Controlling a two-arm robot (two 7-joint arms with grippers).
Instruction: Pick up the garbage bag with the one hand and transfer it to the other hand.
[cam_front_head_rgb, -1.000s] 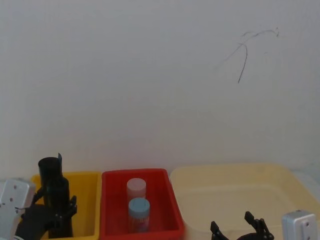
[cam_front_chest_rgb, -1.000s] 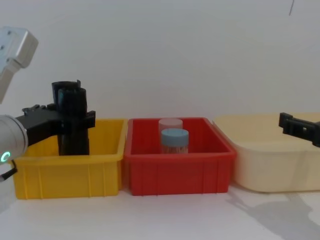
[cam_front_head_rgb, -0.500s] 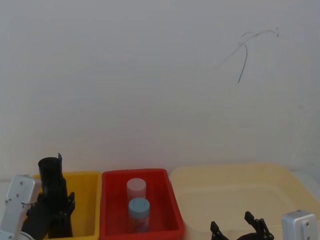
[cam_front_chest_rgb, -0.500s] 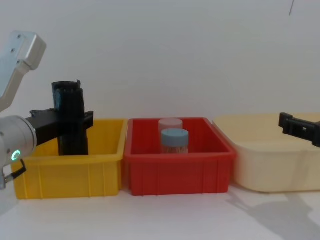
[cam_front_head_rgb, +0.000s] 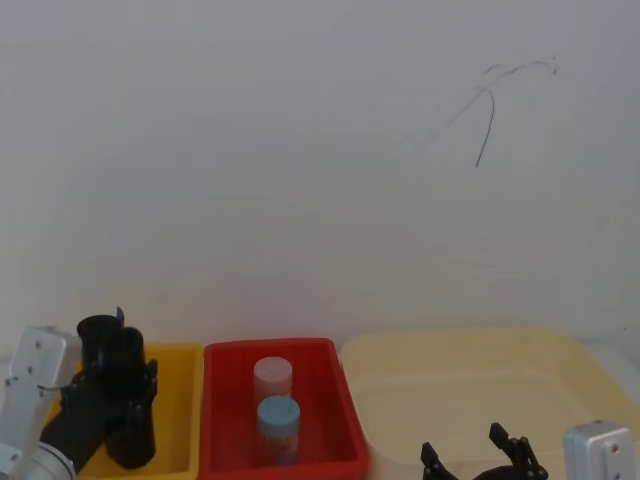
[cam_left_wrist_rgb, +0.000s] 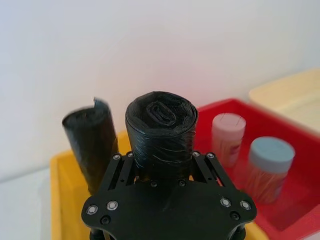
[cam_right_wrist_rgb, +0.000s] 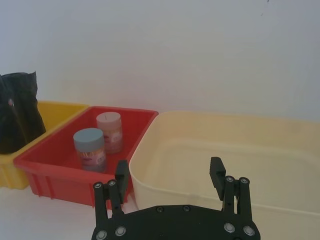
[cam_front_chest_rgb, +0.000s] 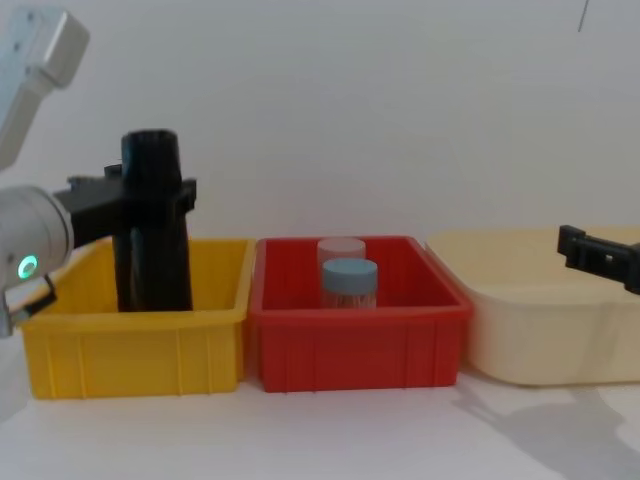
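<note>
Left gripper (cam_front_chest_rgb: 142, 196) pinches the garbage bag (cam_left_wrist_rgb: 161, 127) at mid-height, with the bag's lower end inside the yellow bin (cam_front_chest_rgb: 130, 350). Right gripper (cam_right_wrist_rgb: 169, 169) waits spread, well apart. Risk: the slick bag may slip downward or drag the second roll (cam_left_wrist_rgb: 90, 145) just beside it.

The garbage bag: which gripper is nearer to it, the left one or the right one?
Left. The left gripper is closed around the garbage bag at the yellow bin. The right gripper, open, is far away, by the cream tub beyond the red bin.
</note>
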